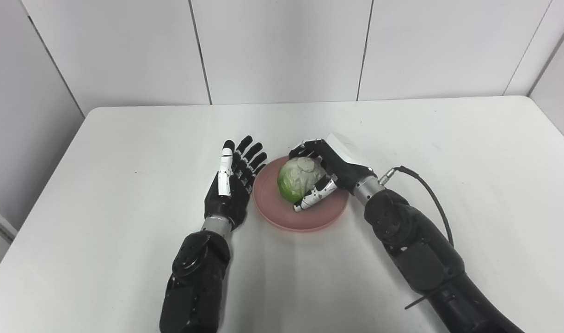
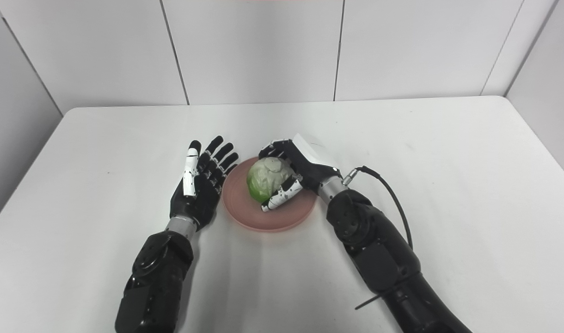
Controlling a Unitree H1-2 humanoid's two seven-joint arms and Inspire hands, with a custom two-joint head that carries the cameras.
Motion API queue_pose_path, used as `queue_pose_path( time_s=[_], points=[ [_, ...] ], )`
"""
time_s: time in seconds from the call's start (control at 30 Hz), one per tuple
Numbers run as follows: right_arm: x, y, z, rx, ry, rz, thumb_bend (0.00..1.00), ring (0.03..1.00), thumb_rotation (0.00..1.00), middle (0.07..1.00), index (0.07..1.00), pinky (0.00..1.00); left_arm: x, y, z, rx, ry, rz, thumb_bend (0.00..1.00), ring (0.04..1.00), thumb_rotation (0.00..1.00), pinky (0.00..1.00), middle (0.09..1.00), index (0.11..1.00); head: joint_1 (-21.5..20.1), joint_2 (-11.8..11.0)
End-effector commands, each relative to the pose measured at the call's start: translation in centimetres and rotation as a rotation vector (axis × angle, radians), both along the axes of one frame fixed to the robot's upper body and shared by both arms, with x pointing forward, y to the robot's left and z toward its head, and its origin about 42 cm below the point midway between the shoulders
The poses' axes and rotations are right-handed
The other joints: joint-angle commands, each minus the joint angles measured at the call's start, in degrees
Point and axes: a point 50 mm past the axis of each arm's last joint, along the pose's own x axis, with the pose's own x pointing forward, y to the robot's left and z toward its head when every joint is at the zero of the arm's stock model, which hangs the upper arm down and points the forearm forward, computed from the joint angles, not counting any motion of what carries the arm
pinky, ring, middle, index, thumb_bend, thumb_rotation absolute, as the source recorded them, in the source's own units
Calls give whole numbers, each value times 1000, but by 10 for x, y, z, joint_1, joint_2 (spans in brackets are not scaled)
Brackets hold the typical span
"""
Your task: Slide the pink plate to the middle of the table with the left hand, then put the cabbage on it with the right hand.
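The pink plate [image 1: 309, 218] lies near the middle of the white table. The pale green cabbage [image 1: 298, 179] is over the plate's middle, and I cannot tell whether it rests on the plate. My right hand [image 1: 330, 169] is shut on the cabbage from the right, with fingers over its far side and the thumb along its near side. My left hand [image 1: 231, 182] is open, palm up and fingers spread, just left of the plate and beside its rim. It holds nothing. The same scene shows in the right eye view: cabbage [image 2: 268, 178], plate [image 2: 245, 208].
The white table [image 1: 448, 152] stretches around both arms, with its back edge against a white panelled wall. A black cable [image 1: 430, 194] loops from my right wrist over the table to the right of the plate.
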Motion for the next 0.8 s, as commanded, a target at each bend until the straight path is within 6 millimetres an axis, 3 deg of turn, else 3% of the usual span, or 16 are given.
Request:
queue_pose_path(
  time_s=[0.0, 0.07, 0.13, 0.2, 0.3, 0.43, 0.57, 0.67, 0.77],
  points=[
    [5, -1, 7, -30, -13, 30, 527, 490, 0, 471, 510, 422, -6, 0, -14, 2, 79, -1, 543, 903, 1000, 915, 904, 894, 0, 0],
    [4, -2, 8, -67, -2, 59, 527, 522, 1, 475, 513, 455, -6, 0, -14, 5, 80, -1, 545, 902, 1000, 912, 904, 894, 0, 0],
    [3, -1, 10, -118, 9, 84, 741, 621, 167, 647, 685, 547, -6, 0, -14, 9, 79, -2, 547, 905, 1000, 915, 905, 895, -1, 0],
    [1, 0, 16, -178, 23, 114, 848, 746, 358, 784, 820, 651, -6, 0, -14, 10, 79, -1, 550, 906, 1000, 917, 904, 893, -1, 0],
    [-5, 2, 25, -224, 41, 143, 941, 861, 504, 904, 936, 750, -6, 0, -14, 11, 76, -1, 555, 907, 1000, 922, 906, 895, 0, 1],
    [-9, 2, 33, -232, 62, 159, 994, 929, 592, 975, 992, 815, -6, 1, -14, 10, 72, -5, 558, 910, 1000, 925, 909, 898, -3, 0],
    [-11, -1, 38, -208, 61, 176, 1000, 994, 675, 1000, 1000, 941, -7, 2, -12, 5, 71, -1, 553, 914, 1000, 928, 908, 899, -2, 0],
    [-13, -2, 42, -169, 46, 186, 1000, 999, 690, 1000, 1000, 964, -7, 3, -11, 4, 70, 1, 549, 913, 1000, 925, 907, 898, -4, -2],
    [-16, -4, 45, -116, 24, 179, 1000, 997, 755, 1000, 1000, 904, -8, 4, -10, -1, 64, 1, 553, 915, 1000, 923, 909, 903, -7, -3]
  ],
)
